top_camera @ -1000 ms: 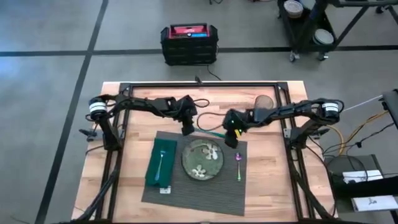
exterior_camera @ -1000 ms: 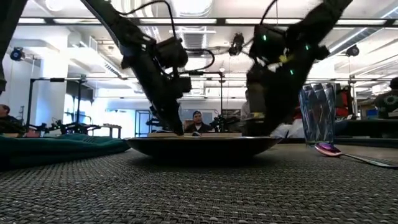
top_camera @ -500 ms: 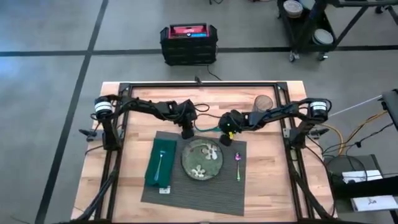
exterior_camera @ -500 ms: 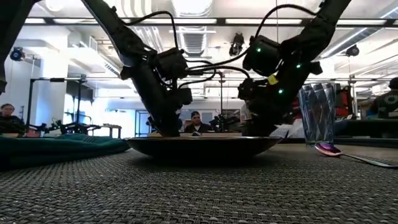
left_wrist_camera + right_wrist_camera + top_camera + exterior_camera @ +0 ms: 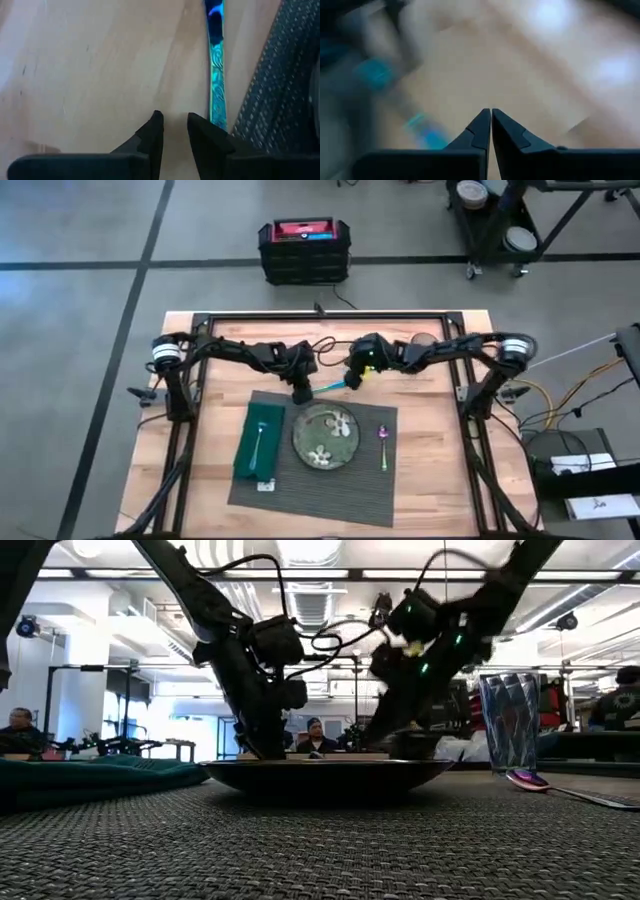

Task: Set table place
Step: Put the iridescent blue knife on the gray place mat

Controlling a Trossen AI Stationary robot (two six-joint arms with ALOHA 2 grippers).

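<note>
1. The right gripper (image 5: 352,377) has pulled back off the placemat (image 5: 315,485) since a second ago and now hangs over bare table (image 5: 430,470), behind the mat's far edge; its fingers (image 5: 481,131) meet with no gap and carry nothing.
2. The left gripper (image 5: 301,392) has barely shifted and stays low at the mat's far edge, behind the plate (image 5: 326,437); its fingers (image 5: 152,134) stand slightly apart over bare wood, holding nothing.
3. A teal utensil handle (image 5: 217,75) lies flat on the wood just beside the left fingers, running away from their tips alongside the mat's edge; its far end is cut off in the left wrist view.
4. From above, that utensil (image 5: 330,387) shows as a thin streak between the two grippers, its ends hidden under them.
5. The right wrist view is smeared; only teal blurs and pale wood show ahead of the closed tips.
6. In the low view the plate hides both sets of fingertips; a glass (image 5: 509,723) stands behind the mat on the right.
7. The placemat, dark grey and ribbed, lies square at the table's front centre, well in front of the right gripper; it carries the green plate, a green napkin (image 5: 258,440) with a fork (image 5: 257,442) and a purple spoon (image 5: 383,446).
</note>
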